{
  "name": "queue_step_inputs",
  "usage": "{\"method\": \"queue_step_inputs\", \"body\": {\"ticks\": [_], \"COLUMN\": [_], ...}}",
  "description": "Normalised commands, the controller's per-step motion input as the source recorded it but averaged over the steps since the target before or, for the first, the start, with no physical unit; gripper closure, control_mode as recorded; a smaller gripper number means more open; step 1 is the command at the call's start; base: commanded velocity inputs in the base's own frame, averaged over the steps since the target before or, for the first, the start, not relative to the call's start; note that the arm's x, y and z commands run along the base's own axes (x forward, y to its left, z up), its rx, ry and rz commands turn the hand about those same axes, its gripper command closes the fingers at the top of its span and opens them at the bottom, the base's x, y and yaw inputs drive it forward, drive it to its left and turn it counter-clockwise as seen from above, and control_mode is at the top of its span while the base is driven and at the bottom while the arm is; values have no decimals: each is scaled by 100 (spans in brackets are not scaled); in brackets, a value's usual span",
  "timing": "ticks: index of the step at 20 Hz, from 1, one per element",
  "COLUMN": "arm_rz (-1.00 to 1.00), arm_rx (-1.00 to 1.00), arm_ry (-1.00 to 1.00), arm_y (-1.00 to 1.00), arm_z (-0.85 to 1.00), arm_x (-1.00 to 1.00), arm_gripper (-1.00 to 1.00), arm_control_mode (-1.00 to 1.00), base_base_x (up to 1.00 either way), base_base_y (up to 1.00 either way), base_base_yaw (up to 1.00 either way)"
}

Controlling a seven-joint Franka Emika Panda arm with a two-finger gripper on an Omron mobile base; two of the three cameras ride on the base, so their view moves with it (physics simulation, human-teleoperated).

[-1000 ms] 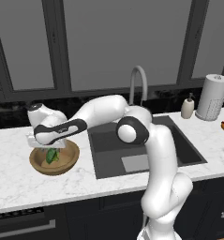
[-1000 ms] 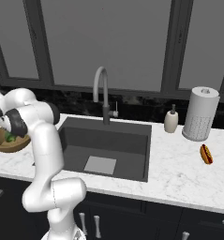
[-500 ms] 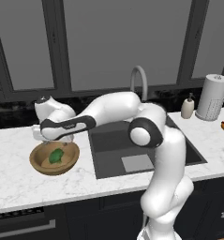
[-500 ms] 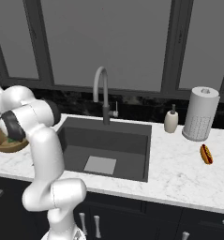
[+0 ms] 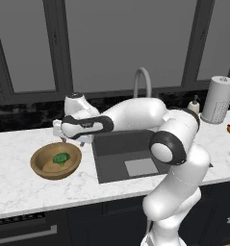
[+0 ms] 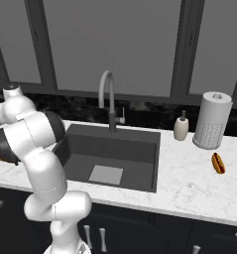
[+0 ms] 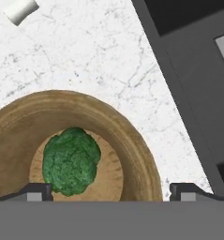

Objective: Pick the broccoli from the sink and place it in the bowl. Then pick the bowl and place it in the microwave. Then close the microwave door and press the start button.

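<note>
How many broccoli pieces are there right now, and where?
1. The broccoli lies in the middle of the wooden bowl on the counter left of the sink. None shows in the sink basin.

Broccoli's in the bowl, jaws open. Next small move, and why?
Probably shift the gripper sideways over the near wall of the bowl and lower so the open jaws straddle the rim. The broccoli already lies in the bowl's middle on the counter beside the sink, so grasping the bowl comes next.
</note>
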Motion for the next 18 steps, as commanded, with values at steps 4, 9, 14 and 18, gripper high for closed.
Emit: {"method": "queue_step_inputs", "body": {"ticks": [4,9,14,18], "arm_rz": [2,6,9,9], "arm_rx": [0,0,1,5], "arm_ry": [3,3,1,1], "arm_y": [-30,-10,0,0], "arm_z": [-1,-7,-12,-27], "arm_x": [0,14,14,9], "arm_gripper": [-100,-100,-100,-100], "arm_control_mode": [-100,-100,-100,-100], "base_base_x": [0,0,0,0], "base_base_y": [0,0,0,0], "base_base_yaw": [0,0,0,0]}}
